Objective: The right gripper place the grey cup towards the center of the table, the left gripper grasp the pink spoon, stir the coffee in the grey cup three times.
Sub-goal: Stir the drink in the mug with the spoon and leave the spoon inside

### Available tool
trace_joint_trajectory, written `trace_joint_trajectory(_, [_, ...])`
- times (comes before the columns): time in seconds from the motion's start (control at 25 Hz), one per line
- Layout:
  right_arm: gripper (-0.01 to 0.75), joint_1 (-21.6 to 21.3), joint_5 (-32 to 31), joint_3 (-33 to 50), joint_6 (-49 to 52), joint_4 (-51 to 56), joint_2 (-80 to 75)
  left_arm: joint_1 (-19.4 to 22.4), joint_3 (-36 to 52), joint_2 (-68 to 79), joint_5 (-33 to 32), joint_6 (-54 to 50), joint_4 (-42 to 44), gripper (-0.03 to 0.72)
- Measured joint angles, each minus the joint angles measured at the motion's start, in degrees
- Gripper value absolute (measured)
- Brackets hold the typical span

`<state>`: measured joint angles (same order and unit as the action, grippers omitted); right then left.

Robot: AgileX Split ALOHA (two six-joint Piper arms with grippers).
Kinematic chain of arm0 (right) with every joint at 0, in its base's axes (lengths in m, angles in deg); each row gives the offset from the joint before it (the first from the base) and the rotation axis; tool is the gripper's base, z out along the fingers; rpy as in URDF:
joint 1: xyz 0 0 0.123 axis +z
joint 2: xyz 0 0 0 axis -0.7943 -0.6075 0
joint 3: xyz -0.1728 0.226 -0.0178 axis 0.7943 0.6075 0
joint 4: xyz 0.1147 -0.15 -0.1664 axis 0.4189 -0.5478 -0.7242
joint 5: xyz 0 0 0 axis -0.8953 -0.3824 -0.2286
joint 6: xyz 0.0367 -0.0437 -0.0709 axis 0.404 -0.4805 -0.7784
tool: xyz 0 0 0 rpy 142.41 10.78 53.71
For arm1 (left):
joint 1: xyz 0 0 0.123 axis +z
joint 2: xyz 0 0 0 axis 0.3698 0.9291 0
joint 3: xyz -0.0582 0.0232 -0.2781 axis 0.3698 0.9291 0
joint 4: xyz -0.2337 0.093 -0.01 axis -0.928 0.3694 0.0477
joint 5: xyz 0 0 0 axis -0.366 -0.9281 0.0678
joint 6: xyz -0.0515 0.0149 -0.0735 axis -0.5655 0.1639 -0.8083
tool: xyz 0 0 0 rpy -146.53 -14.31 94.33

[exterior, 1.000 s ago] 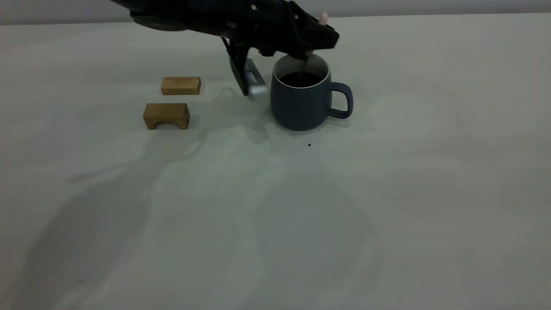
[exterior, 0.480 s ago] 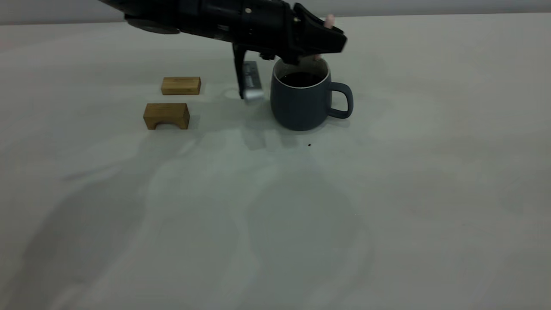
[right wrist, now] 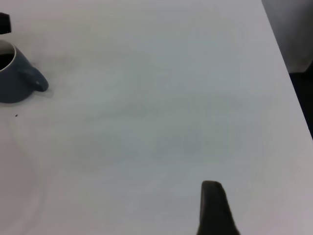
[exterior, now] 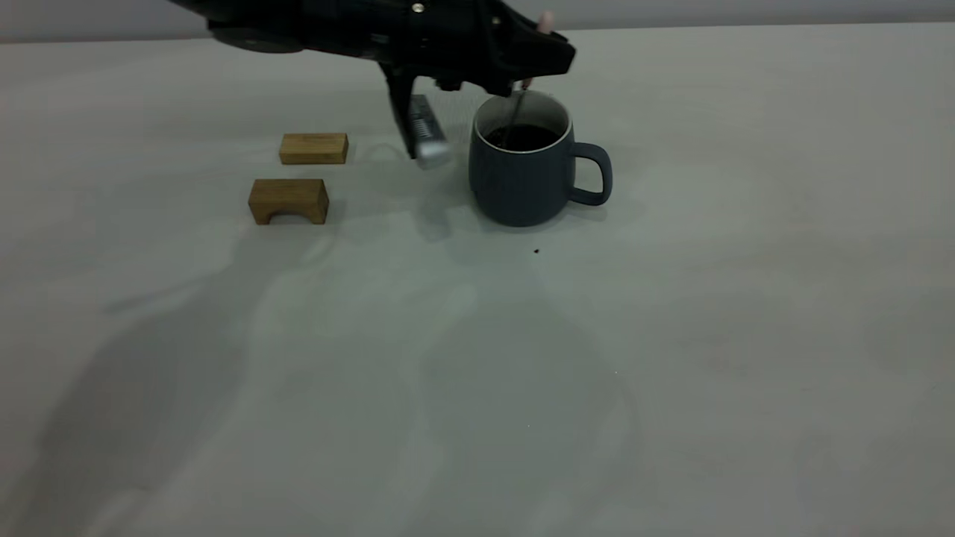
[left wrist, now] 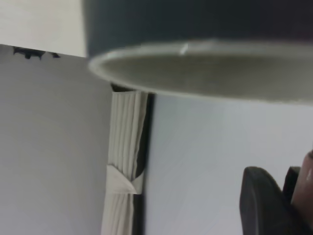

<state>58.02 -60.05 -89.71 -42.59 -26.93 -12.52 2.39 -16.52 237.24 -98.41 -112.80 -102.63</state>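
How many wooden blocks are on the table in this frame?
2. A flat rectangular wooden block lies left of the grey cup; an arch-shaped wooden block sits just in front of the flat one, nearer the camera. Neither wrist view shows any more.

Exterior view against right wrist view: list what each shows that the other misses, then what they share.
Only the exterior view shows the left gripper above the grey cup, shut on the pink spoon, whose metal neck dips into the coffee; it also shows two wooden blocks to the cup's left. Only the right wrist view shows a finger of the right gripper, away from the cup over bare table, and the table's far edge. Both show the cup, its handle, the coffee and the small dark speck on the table.
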Motion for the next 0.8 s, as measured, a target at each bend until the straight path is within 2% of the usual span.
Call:
trace_joint_trajectory(0.16, [0.523, 0.0, 0.0, 0.0, 0.0, 0.0, 0.0, -2.3, -0.7, 0.1, 0.1, 0.0, -0.1, 0.125])
trace_joint_trajectory(0.36, [0.523, 0.0, 0.0, 0.0, 0.0, 0.0, 0.0, -2.3, -0.7, 0.1, -4.8, 0.0, 3.9, 0.125])
trace_joint_trajectory(0.6, [0.523, 0.0, 0.0, 0.0, 0.0, 0.0, 0.0, 1.2, -0.7, 0.1, -8.8, -1.9, 10.2, 0.125])
trace_joint_trajectory(0.8, [0.523, 0.0, 0.0, 0.0, 0.0, 0.0, 0.0, 2.8, -0.7, 0.1, -5.3, -2.3, 5.4, 0.125])
